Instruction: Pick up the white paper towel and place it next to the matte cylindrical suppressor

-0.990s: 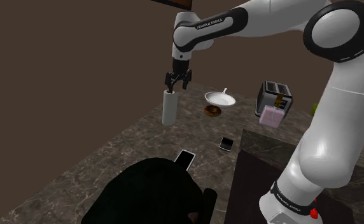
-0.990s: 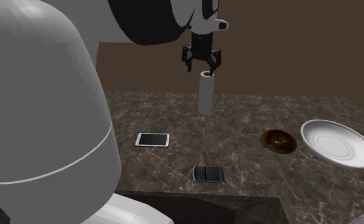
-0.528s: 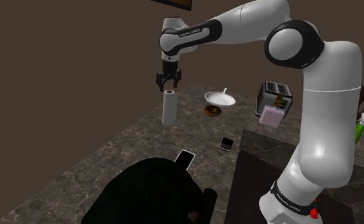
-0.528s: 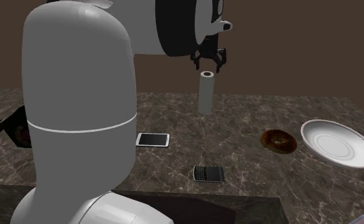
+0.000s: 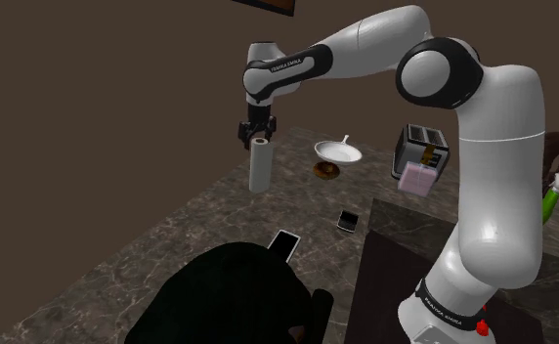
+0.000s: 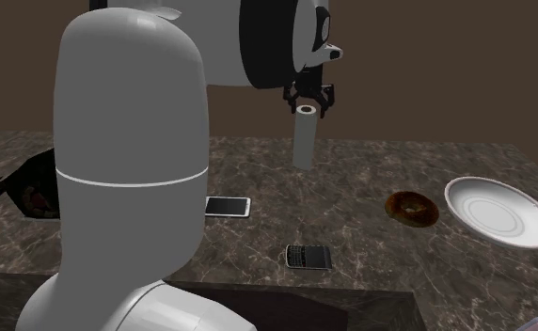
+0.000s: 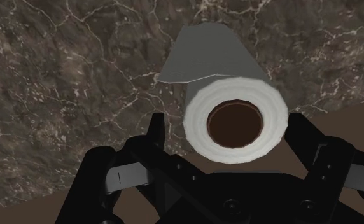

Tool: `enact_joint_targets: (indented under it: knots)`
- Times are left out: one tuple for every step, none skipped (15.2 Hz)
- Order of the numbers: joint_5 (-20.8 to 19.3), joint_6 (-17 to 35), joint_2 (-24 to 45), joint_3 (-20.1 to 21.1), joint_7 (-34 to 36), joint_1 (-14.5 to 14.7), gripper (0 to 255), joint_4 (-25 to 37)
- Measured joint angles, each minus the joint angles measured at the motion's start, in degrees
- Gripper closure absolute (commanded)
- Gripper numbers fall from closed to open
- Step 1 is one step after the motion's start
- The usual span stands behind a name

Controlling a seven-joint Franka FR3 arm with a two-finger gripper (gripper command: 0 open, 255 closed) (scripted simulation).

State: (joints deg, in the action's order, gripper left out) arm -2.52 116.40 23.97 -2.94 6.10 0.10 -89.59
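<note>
wrist view: i see my tool open around the top of the upright white paper towel, jaws standing apart either side of the roll. it stands on the dark veined marble table before a brown wall. the arm reads "franka emika".

On the dark veined desk we find a brown doughnut lying just beside a white long-handled pan. To their right in the shoulder view stands a silver toaster with a pink box just in front of it. Nearer us lie two phones well apart, a pale-framed phone and a dark keypad phone, and a green bottle stands at the shoulder view's right edge.
</note>
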Motion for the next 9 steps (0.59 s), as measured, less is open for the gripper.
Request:
enact_joint_targets:
  knots:
    - [0.0, 0.3, 0.1, 0.0, 0.0, 0.0, 0, -0.2]
    - [0.0, 0.4, 0.1, 0.0, 0.0, 0.0, 0, -0.3]
    - [0.0, 0.5, 0.1, 0.0, 0.0, 0.0, 0, -0.3]
    - [0.0, 0.5, 0.1, 0.0, 0.0, 0.0, 0, -0.4]
    - [0.0, 0.5, 0.1, 0.0, 0.0, 0.0, 0, -0.4]
    - [0.0, 0.5, 0.1, 0.0, 0.0, 0.0, 0, -0.4]
    - [0.0, 0.5, 0.1, 0.0, 0.0, 0.0, 255, -0.4]
    - [0.0, 0.5, 0.1, 0.0, 0.0, 0.0, 255, -0.4]
    - [0.0, 0.5, 0.1, 0.0, 0.0, 0.0, 255, -0.3]
